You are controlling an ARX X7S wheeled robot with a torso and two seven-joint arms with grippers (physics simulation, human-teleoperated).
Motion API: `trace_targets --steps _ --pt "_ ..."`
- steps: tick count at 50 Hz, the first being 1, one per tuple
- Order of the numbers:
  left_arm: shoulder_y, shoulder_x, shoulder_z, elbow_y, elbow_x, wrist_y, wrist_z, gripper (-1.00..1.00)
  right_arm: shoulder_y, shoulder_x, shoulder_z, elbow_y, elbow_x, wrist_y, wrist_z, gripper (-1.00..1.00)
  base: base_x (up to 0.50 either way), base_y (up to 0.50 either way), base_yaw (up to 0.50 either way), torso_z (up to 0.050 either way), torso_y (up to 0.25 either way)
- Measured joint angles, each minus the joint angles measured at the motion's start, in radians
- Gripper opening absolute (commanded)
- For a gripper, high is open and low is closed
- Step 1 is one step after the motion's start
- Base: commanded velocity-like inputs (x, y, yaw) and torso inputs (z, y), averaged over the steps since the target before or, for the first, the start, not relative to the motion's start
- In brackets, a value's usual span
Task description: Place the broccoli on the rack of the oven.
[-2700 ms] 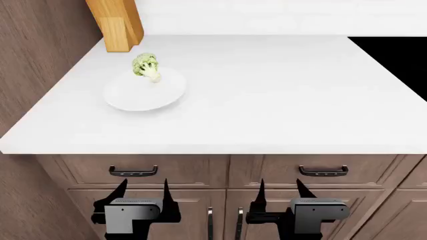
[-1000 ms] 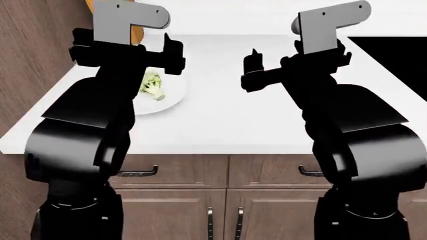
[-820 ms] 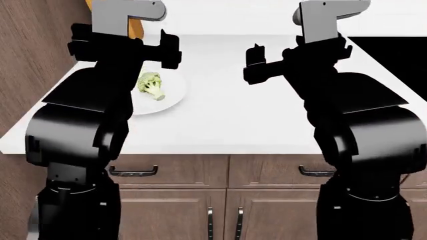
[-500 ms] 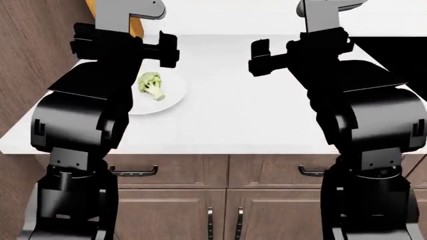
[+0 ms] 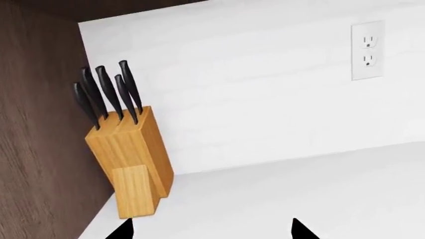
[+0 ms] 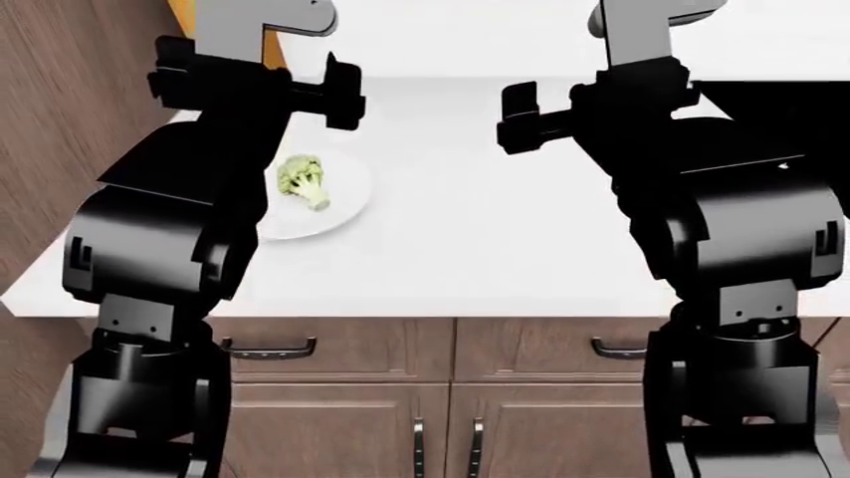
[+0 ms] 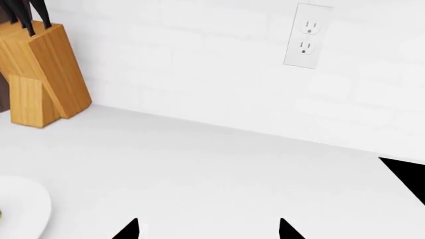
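The broccoli is a small light-green floret lying on a white plate at the left of the white counter. My left gripper is raised above the counter just behind the plate, open and empty; in the left wrist view only its two black fingertips show, wide apart. My right gripper is raised over the counter's middle right, open and empty, with its tips spread in the right wrist view. The plate's edge shows there. The oven and the rack are out of view.
A wooden knife block stands in the back left corner against a brown side wall. A wall outlet is on the white backsplash. A black surface is set in the counter's right. Brown cabinet doors and drawers lie below.
Both arms rose from below the counter edge to above the counter. In the last second they shifted slightly, and the counter and broccoli sit a little lower in the head view.
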Motion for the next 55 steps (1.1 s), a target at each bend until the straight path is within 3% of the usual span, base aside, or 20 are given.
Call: trace_targets --steps 27,42,55 --pt "0.002 -0.013 0.013 0.011 -0.033 0.022 -0.001 1.0 -0.001 0.018 -0.009 -0.02 0.02 0.002 0.001 1.0 0.0 0.0 0.0 0.05 0.05" --pt "-0.004 -0.011 0.007 0.001 -0.05 0.001 -0.022 1.0 -0.003 0.033 -0.028 -0.031 0.017 0.005 0.01 1.0 0.0 0.07 0.0 0.0 0.0" --pt "-0.002 -0.015 0.009 -0.011 -0.06 0.007 -0.031 1.0 -0.006 0.036 -0.035 -0.019 0.019 0.003 0.018 1.0 0.0 0.48 0.0 0.0 0.0"
